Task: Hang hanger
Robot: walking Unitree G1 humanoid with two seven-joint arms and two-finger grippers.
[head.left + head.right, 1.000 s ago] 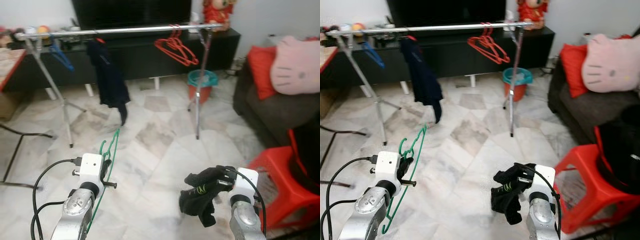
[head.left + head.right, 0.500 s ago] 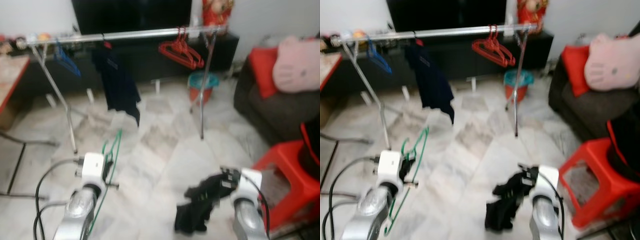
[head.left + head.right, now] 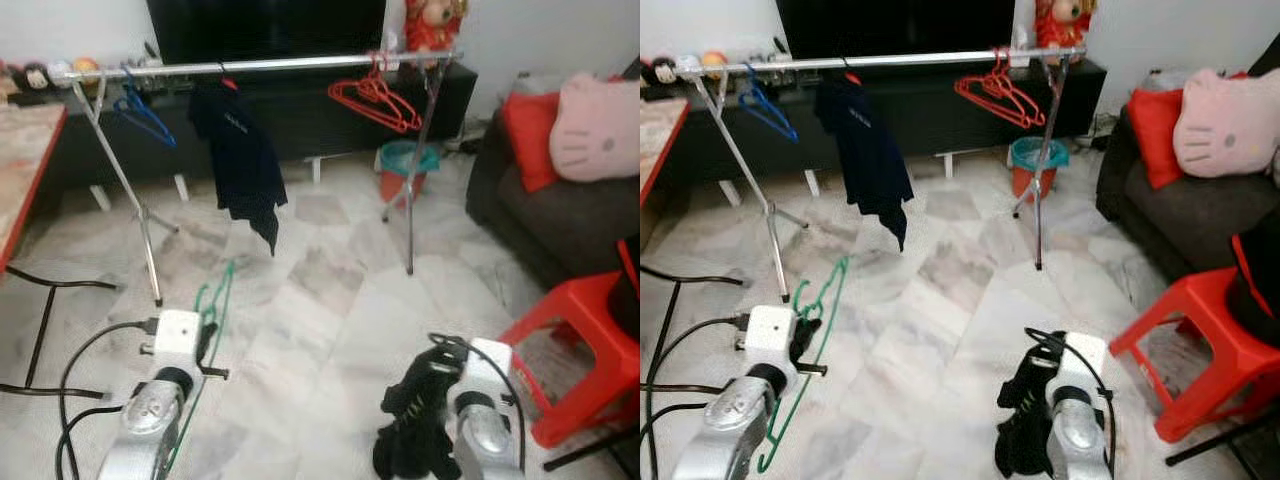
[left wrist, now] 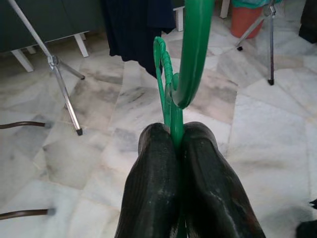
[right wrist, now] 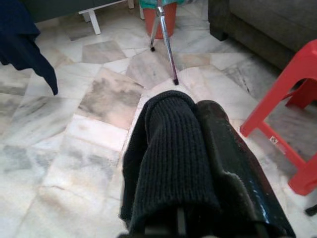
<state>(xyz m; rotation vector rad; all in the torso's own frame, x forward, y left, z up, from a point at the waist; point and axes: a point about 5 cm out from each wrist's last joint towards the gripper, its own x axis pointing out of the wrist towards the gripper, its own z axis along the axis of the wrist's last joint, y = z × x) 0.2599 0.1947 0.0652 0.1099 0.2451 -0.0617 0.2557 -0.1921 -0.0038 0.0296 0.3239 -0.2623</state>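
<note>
Two grippers low over marble floor (image 3: 330, 300), left gripper (image 4: 174, 144) closed tight on green hanger (image 4: 176, 84) rising between its fingers, right gripper (image 5: 198, 116) clamped on black knit garment (image 5: 168, 163), clothes rail (image 3: 270, 65) well ahead.

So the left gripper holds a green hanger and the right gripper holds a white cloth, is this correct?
Not quite. The left gripper does hold the green hanger, but the cloth in the right gripper is black, not white. The right wrist view shows this dark knitted fabric clearly.
</note>
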